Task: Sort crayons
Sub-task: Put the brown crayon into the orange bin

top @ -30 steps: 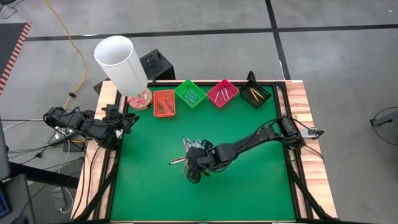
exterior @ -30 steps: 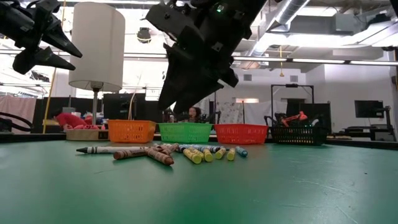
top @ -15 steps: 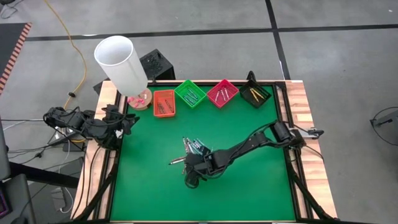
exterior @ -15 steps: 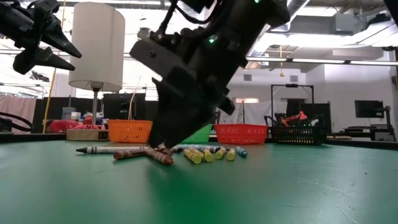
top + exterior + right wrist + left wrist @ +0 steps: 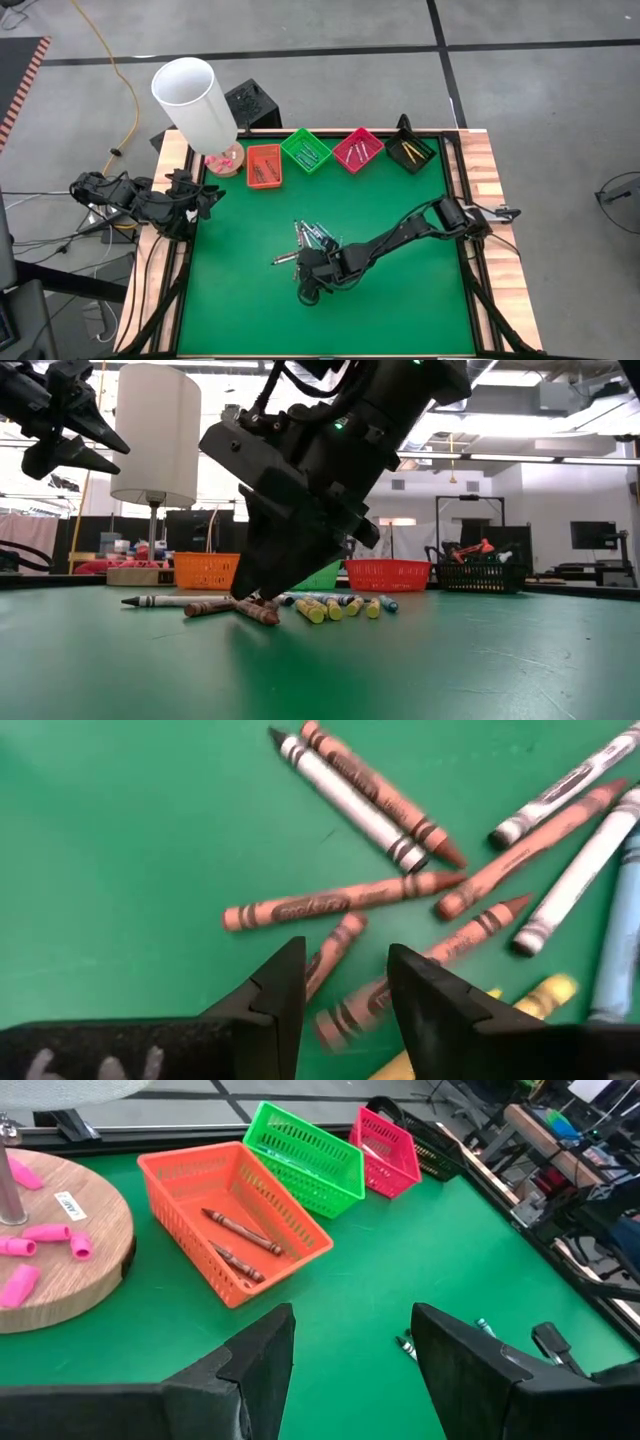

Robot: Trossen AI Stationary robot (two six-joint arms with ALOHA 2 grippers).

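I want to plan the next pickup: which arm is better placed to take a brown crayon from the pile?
The right arm. Its hand is open and low over the crayons, with a short brown crayon between its fingers. The left hand waits at the table's left edge, far from the pile.

Looking straight down over the green table; peering level across it from its front edge; riding each wrist close above it. Sharing the crayon pile.
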